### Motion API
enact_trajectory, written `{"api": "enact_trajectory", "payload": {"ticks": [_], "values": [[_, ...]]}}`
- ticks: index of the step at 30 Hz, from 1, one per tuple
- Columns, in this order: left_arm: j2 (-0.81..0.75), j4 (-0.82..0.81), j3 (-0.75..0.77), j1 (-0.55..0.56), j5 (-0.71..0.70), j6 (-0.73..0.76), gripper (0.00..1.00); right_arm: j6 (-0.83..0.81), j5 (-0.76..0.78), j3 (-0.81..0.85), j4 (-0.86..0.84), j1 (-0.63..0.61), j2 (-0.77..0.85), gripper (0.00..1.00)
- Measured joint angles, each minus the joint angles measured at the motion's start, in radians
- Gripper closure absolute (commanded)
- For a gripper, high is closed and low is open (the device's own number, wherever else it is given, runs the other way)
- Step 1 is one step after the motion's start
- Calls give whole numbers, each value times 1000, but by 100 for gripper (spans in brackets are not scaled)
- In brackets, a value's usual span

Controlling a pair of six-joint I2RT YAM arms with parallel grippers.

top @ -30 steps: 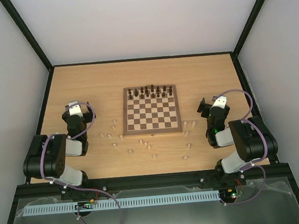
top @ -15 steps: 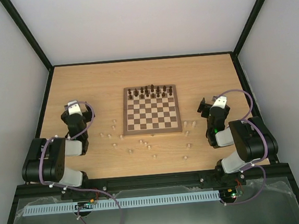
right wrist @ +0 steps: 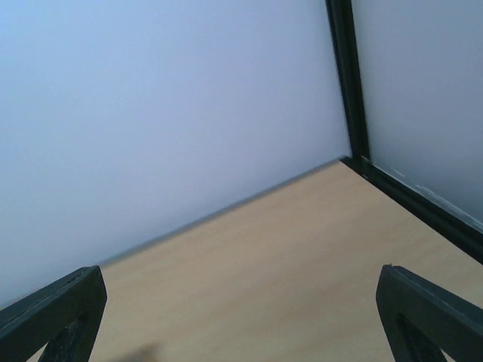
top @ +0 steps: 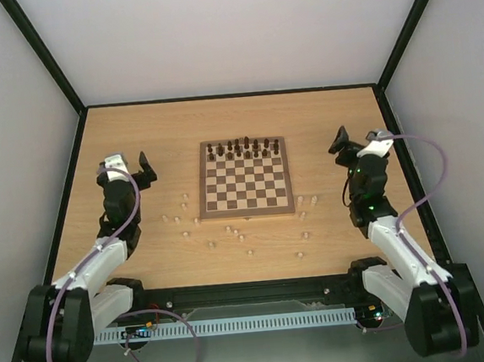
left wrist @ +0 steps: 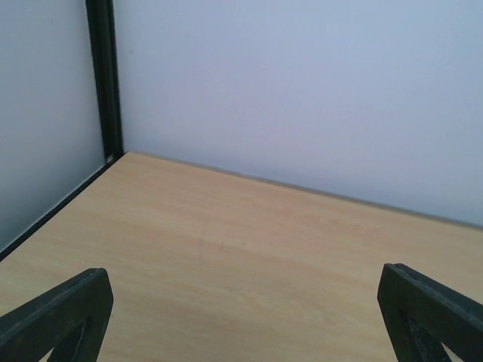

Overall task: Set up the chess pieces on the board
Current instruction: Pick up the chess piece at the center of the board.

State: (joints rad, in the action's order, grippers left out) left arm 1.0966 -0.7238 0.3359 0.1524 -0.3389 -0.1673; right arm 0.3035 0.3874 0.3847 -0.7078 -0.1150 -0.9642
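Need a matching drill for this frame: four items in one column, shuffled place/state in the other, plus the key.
Column 1
1. dark pieces
2. pale chess pieces
3. left gripper
4. right gripper

Column 2
A. open, right of the board
B. scattered on the table around the board's near edge
C. lined up on the board's far rows
D. open, left of the board

Pairs: 1-C, 2-B, 3-D, 4-A

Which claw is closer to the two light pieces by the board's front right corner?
Right. The right gripper is just beyond and right of those two pale pieces; the left gripper is across the board, on its left side, much farther off.
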Motion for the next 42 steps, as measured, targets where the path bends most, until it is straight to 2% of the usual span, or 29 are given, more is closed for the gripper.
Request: {"api": "enact_trajectory", "payload": {"ticks": [6, 10, 13, 16, 20, 27, 32, 38, 42], "values": [[-143, 137, 90, 53, 75, -116, 1, 219, -141, 240, 327, 0, 156, 1], [-157, 316, 240, 74, 110, -169, 1, 282, -304, 340, 431, 0, 177, 1], [-182, 414, 318, 88, 138, -213, 1, 293, -437, 371, 484, 0, 158, 2], [-227, 439, 325, 127, 154, -252, 1, 307, -570, 370, 500, 0, 100, 1], [-220, 492, 332, 173, 195, -272, 1, 307, -637, 380, 552, 0, -26, 1], [-153, 607, 346, 180, 314, -313, 1, 278, -544, 447, 700, -25, -144, 2], [-95, 633, 342, 183, 414, -351, 1, 249, -340, 574, 839, -137, -231, 1], [-77, 636, 306, 219, 515, -369, 1, 242, -167, 439, 950, -183, -146, 1], [-115, 644, 275, 251, 502, -386, 1, 239, -129, 377, 992, -180, -90, 3]]}}
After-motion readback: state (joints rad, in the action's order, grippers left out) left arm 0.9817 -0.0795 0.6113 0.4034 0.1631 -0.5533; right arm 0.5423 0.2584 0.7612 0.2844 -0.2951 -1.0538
